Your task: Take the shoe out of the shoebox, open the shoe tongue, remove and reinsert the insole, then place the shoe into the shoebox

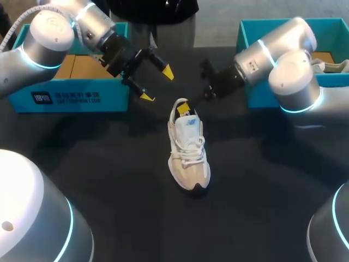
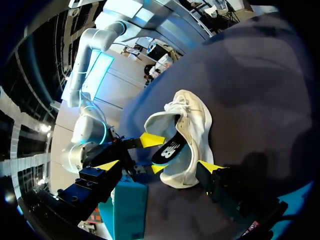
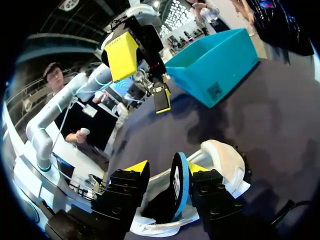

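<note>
A white sneaker [image 1: 188,150] lies on the black table, toe toward me. Its black insole with a blue edge [image 3: 178,185] stands up out of the heel opening. My right gripper [image 3: 167,167] is down at that opening with the insole between its fingers. One finger is against the insole and the other stands a little off it, so the gripper is open. In the head view one of its yellow fingertips [image 1: 184,107] shows at the shoe's collar. My left gripper [image 1: 158,83] hangs wide open above the table behind the heel, holding nothing; its wrist view looks onto the shoe [image 2: 192,135] and insole [image 2: 170,150].
A teal shoebox [image 1: 71,95] stands at the back left under my left arm. A second teal box [image 1: 256,95] at the back right holds another light shoe [image 1: 330,65]. Bare black tabletop lies in front of the sneaker.
</note>
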Tool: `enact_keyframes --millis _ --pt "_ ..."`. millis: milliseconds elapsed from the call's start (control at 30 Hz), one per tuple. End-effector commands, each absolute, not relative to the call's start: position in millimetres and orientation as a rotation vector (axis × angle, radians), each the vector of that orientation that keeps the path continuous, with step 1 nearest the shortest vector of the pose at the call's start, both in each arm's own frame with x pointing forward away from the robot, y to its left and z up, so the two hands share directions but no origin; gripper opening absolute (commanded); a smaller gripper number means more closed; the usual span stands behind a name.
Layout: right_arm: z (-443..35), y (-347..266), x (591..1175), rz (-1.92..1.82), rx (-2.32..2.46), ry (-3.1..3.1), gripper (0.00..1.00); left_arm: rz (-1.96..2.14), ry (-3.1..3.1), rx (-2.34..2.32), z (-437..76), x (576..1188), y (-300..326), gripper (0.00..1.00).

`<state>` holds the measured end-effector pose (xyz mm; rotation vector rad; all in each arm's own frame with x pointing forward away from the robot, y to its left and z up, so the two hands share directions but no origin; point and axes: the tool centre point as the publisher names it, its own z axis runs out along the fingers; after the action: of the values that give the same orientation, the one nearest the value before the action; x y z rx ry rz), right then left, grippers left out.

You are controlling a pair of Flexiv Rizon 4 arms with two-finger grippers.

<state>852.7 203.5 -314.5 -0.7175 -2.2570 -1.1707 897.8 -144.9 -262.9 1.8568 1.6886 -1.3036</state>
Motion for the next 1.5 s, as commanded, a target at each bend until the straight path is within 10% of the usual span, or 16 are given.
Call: enact_keyframes --millis 33,333,1133,1233,1500 --pt "-310.4 196.7 851.0 -1.171 -0.729 -2.267 0.44 -1.303 1.686 1.857 -263.9 897.7 -144.5 1.0" --pt "-309.1 200.9 864.7 -1.163 -0.701 -2.286 0.0 -1.302 1.688 1.855 -263.2 896.8 -143.9 1.0" --pt "-329.2 214.8 860.8 -1.05 -0.661 -2.261 0.0 -1.299 1.681 1.864 -262.4 896.5 -144.6 1.0" --pt "-326.0 214.0 860.3 -1.053 -0.665 -2.271 0.28 -1.301 1.681 1.862 -263.1 896.8 -144.1 1.0" --pt "-313.0 214.6 860.5 -1.057 -0.662 -2.312 0.42 -1.307 1.681 1.858 -264.5 896.6 -142.6 1.0"
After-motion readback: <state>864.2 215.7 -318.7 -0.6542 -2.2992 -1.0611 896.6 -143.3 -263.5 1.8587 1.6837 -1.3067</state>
